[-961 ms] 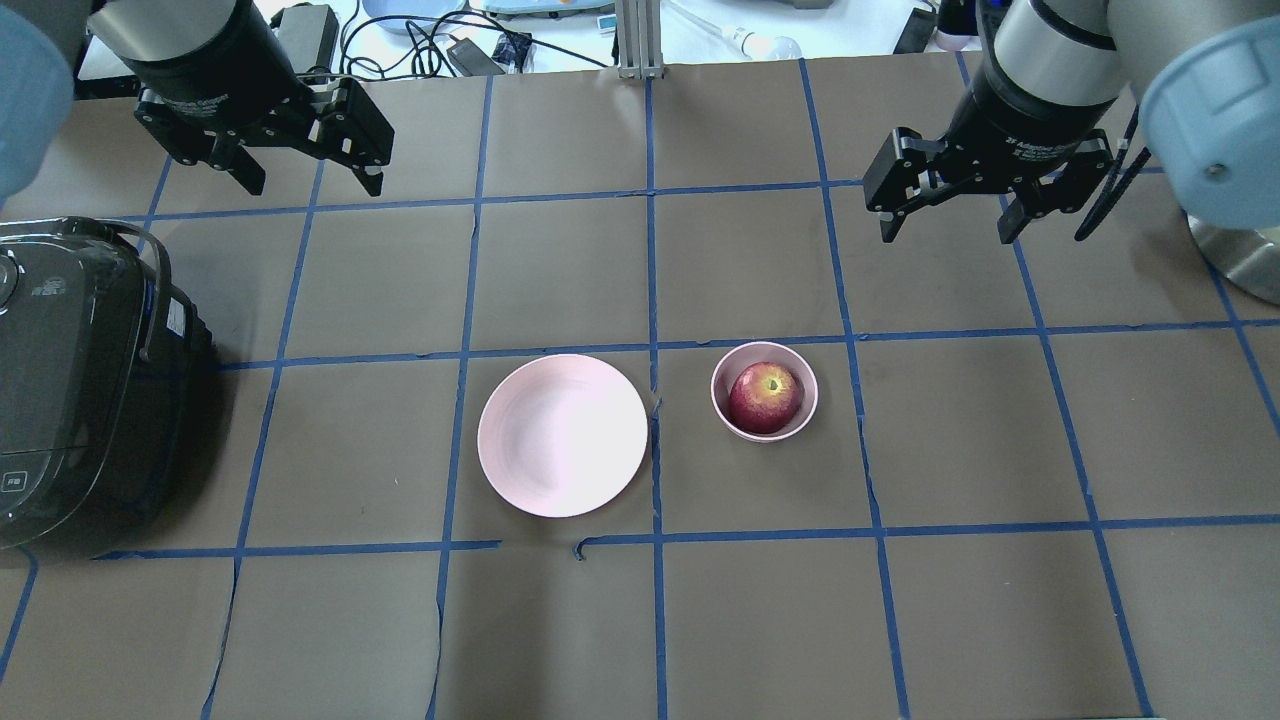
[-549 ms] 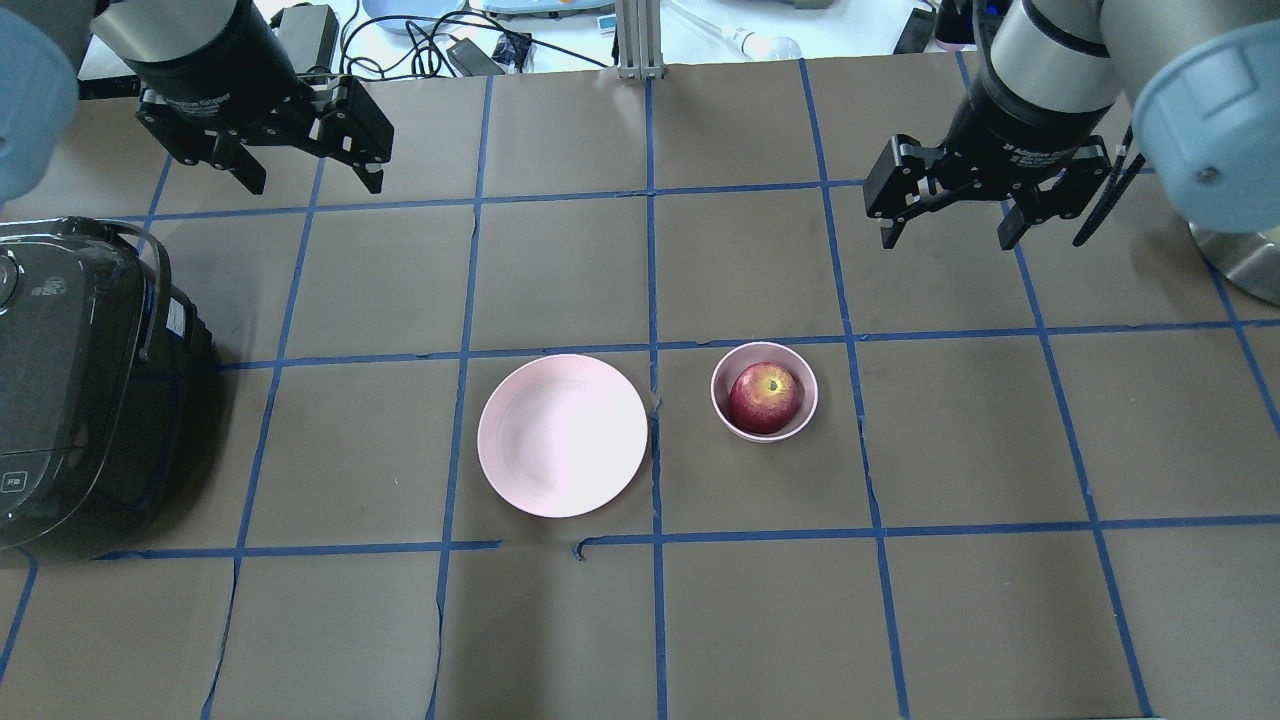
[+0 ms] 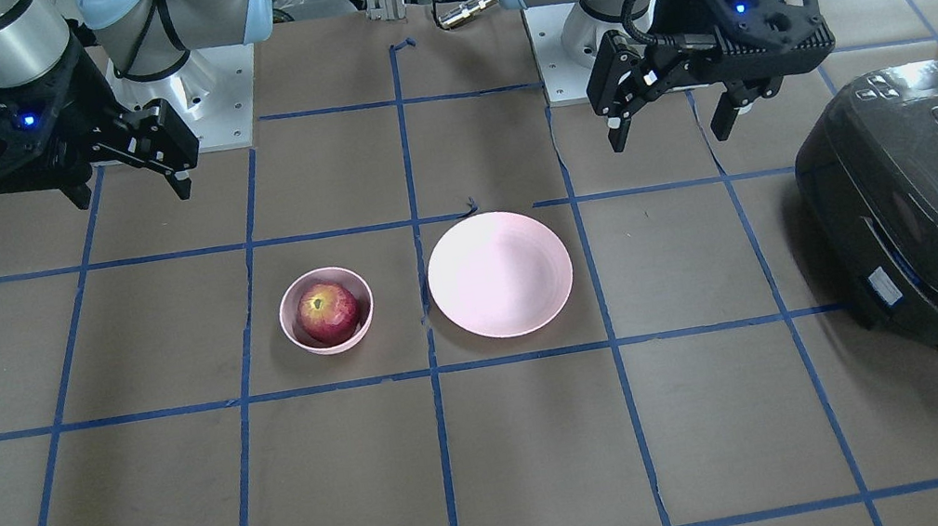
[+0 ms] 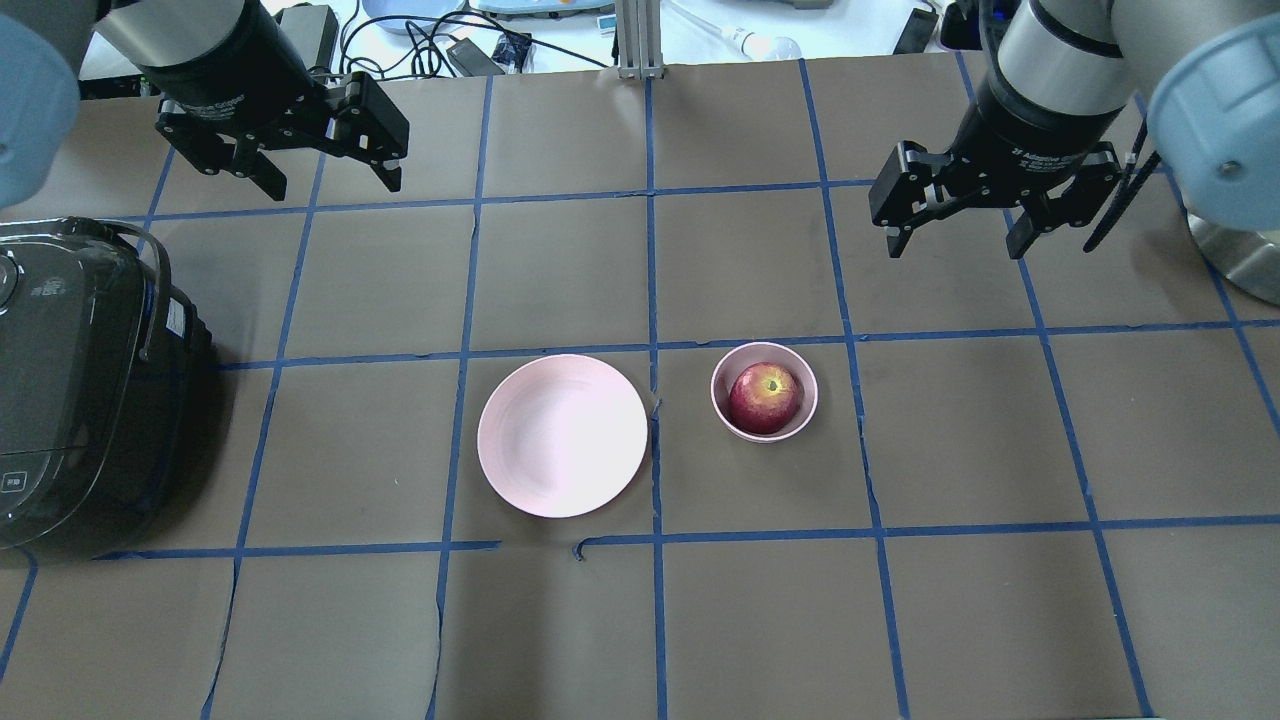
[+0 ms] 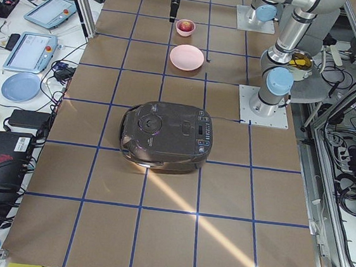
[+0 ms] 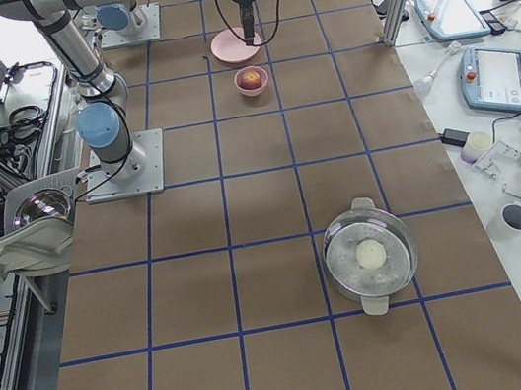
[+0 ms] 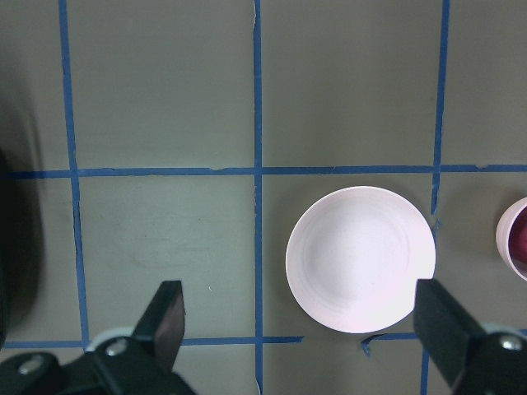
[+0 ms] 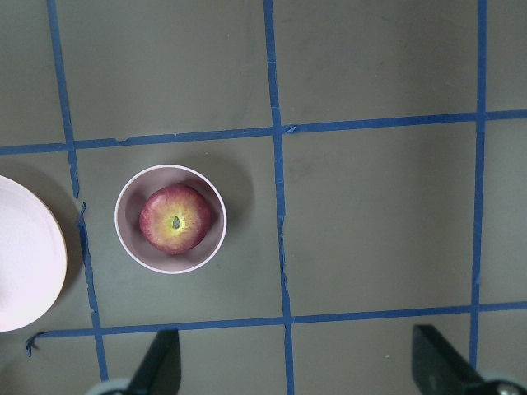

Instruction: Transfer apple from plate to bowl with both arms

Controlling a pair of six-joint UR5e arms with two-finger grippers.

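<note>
The red apple sits inside the small pink bowl, right of the table's middle. The wide pink plate lies just left of the bowl with nothing on it. My left gripper is open and holds nothing, high over the far left of the table. My right gripper is open and holds nothing, up and to the right of the bowl. The right wrist view looks straight down on the apple in the bowl. The left wrist view looks down on the plate.
A black rice cooker stands at the left edge of the table. A steel pot with a glass lid stands far out on the right end. Brown paper with blue tape lines covers the table.
The left gripper has shifted a little to the right in the overhead view. The right gripper has shifted slightly right and toward the near side. Apple, bowl and plate have not moved.
</note>
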